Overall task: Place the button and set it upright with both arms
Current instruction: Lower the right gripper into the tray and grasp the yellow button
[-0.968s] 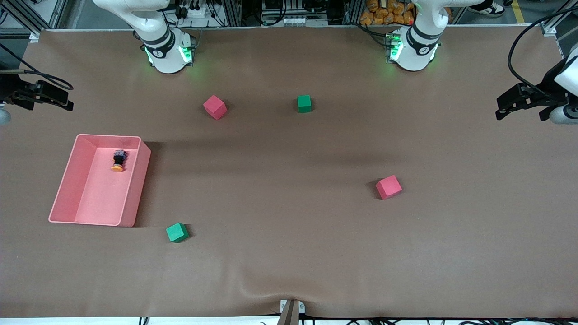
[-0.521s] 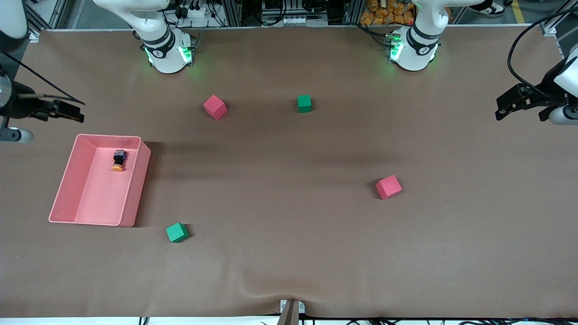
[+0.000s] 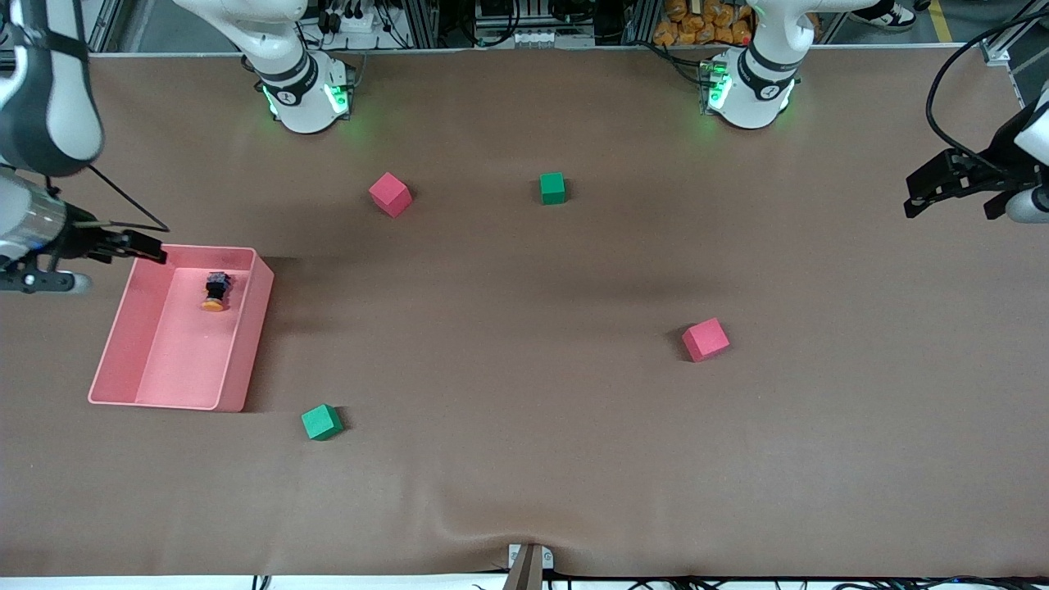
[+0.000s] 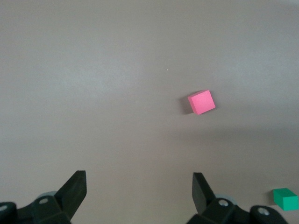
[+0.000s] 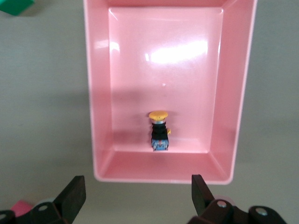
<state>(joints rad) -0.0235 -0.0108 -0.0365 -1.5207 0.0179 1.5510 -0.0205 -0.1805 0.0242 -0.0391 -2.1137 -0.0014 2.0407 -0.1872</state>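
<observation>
since a second ago the right gripper [image 3: 152, 252] has swung in from the table's edge to the upper corner of the pink tray [image 3: 246, 344], at the right arm's end of the table, while the left gripper [image 3: 930, 192] has barely shifted. the right gripper's fingers [image 5: 74, 193] stand spread wide apart, holding nothing. the button [image 3: 215, 291] lies on its side on the tray's floor, close to the tray wall farther from the front camera, its orange cap pointing toward that camera. in the right wrist view the button [image 5: 159, 131] shows between the two open fingertips but well apart from them, inside the tray [image 5: 100, 116]. one green cube [image 3: 320, 422] sits just off the tray's nearer corner. a red cube [image 3: 389, 194] and a second green cube [image 3: 552, 188] lie toward the bases, and another red cube [image 3: 705, 339] lies toward the left arm's end. the left gripper hangs over that end of the table, its fingers [image 4: 74, 189] spread and empty.
</observation>
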